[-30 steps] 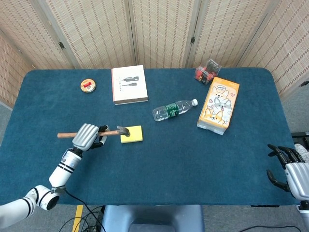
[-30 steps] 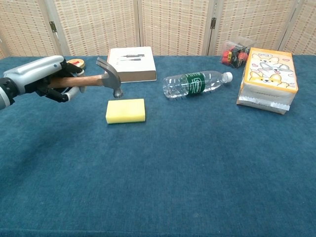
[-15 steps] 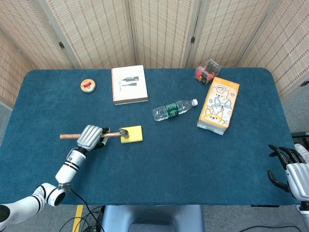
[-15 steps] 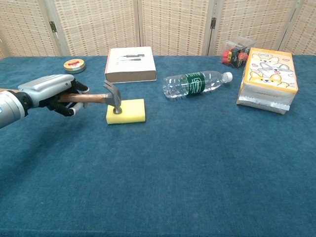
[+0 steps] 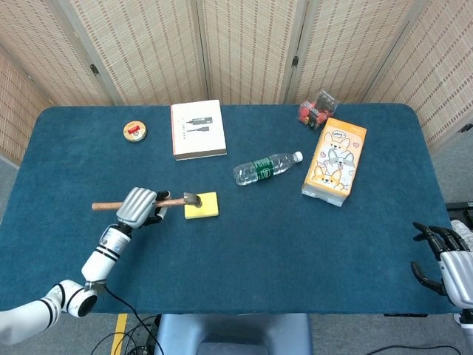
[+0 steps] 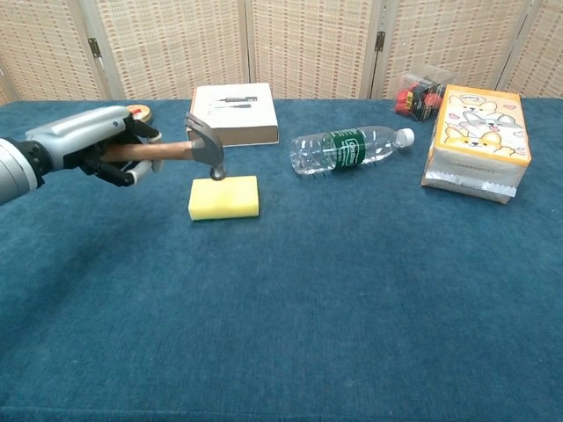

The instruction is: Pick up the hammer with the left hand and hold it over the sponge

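My left hand (image 5: 138,206) (image 6: 95,145) grips the wooden handle of the hammer (image 5: 177,201) (image 6: 176,150) and holds it level in the air. The steel head (image 6: 206,154) hangs just above the left part of the yellow sponge (image 5: 202,205) (image 6: 225,196), which lies flat on the blue table. The head just overlaps the sponge's back edge in the chest view. The handle's end sticks out to the left of the hand in the head view. My right hand (image 5: 448,254) rests at the table's right front corner, fingers apart, holding nothing.
A white book (image 5: 197,129) and a small round tin (image 5: 134,131) lie at the back left. A plastic water bottle (image 5: 266,168) lies mid-table, with an orange cartoon box (image 5: 335,160) and a clear box of red items (image 5: 317,109) to the right.
The hammer dipped until its head touched or nearly touched the sponge half a second ago, then rose again. The left hand now holds it a little higher. The right hand stayed still.
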Robot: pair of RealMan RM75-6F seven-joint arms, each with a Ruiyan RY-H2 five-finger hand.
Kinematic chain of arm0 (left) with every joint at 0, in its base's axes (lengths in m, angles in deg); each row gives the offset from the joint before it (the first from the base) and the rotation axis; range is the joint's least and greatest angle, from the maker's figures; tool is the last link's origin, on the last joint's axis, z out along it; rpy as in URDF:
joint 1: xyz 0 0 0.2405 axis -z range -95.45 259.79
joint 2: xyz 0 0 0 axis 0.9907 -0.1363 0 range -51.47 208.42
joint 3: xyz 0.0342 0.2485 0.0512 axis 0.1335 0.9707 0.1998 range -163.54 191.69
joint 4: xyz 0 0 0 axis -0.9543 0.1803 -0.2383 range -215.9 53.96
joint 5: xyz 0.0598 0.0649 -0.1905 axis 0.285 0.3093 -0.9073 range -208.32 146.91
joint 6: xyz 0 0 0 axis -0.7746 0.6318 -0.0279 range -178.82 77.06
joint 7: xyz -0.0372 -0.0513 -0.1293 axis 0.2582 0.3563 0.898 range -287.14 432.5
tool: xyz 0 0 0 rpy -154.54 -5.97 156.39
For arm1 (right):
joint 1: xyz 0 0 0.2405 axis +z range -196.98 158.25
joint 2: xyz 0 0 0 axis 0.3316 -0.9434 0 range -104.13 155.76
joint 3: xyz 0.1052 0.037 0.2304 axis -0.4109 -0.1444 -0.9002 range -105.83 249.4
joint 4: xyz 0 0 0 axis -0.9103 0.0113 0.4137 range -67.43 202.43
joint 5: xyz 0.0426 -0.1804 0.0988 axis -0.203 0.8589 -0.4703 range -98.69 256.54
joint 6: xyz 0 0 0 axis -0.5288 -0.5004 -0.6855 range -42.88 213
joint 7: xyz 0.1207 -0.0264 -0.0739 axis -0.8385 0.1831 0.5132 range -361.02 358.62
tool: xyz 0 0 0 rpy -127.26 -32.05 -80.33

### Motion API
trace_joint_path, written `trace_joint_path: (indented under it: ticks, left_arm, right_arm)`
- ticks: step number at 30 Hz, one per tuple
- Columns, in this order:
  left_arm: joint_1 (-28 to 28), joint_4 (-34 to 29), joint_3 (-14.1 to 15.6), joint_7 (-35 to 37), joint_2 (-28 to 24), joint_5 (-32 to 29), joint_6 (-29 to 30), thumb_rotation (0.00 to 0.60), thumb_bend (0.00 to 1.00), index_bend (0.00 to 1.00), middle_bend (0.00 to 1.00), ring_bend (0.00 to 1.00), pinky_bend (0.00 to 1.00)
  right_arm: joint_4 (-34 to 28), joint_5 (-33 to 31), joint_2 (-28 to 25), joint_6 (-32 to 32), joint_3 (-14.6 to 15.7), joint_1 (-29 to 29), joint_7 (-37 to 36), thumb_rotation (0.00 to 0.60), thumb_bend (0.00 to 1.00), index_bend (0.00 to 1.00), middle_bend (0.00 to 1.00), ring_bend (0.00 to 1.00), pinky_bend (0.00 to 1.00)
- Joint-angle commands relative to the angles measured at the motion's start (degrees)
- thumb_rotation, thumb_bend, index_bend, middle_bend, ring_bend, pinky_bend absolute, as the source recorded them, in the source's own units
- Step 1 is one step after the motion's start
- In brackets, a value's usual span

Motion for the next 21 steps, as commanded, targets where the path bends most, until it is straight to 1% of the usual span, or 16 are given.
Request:
trace_joint_path:
  ticks: [1, 4, 7, 10, 14, 18, 21]
  left_arm:
    - [0.78, 3.14, 0.78, -2.06, 2.62, -0.8, -1.96, 0.6, 0.67, 0.8, 0.93, 0.81, 0.71]
    - [0.98, 4.69, 0.87, -2.96, 3.67, -1.2, -2.51, 0.6, 0.67, 0.8, 0.93, 0.81, 0.71]
    - [0.75, 3.86, 0.96, -3.14, 2.68, -1.0, -2.12, 0.6, 0.67, 0.8, 0.93, 0.81, 0.71]
    - [-0.04, 1.38, 1.03, -2.8, 0.41, -0.15, -0.18, 0.6, 0.67, 0.8, 0.93, 0.81, 0.71]
    - [-2.16, -3.86, 0.94, 1.06, -3.64, 1.39, 4.08, 0.6, 0.67, 0.8, 0.93, 0.81, 0.71]
    - [-3.88, -7.84, 3.1, 2.55, -7.03, 4.05, 6.14, 0.6, 0.67, 0.79, 0.93, 0.8, 0.71]
    - [-4.83, -10.4, 5.79, 1.78, -8.51, 5.85, 5.73, 0.595, 0.67, 0.78, 0.92, 0.79, 0.71]
  right_arm:
    - [0.01, -0.1, -0.02, -0.06, -0.01, -0.03, 0.03, 0.6, 0.3, 0.16, 0.34, 0.18, 0.19]
    - [-0.02, -0.16, -0.07, -0.03, -0.04, -0.07, 0.02, 0.6, 0.3, 0.16, 0.34, 0.18, 0.19]
    - [0.0, -0.18, -0.05, 0.05, -0.09, -0.12, -0.03, 0.6, 0.3, 0.16, 0.34, 0.18, 0.19]
    - [0.02, 0.07, -0.03, 0.16, -0.14, -0.05, -0.15, 0.6, 0.3, 0.16, 0.34, 0.18, 0.19]
    - [0.16, 0.51, 0.06, 0.4, -0.14, -0.02, -0.4, 0.6, 0.3, 0.16, 0.34, 0.18, 0.19]
    - [0.41, 0.84, 0.28, 0.27, -0.08, 0.15, -0.61, 0.6, 0.3, 0.16, 0.34, 0.18, 0.19]
    - [0.58, 1.2, 0.5, 0.25, -0.06, 0.32, -0.82, 0.6, 0.3, 0.16, 0.34, 0.18, 0.19]
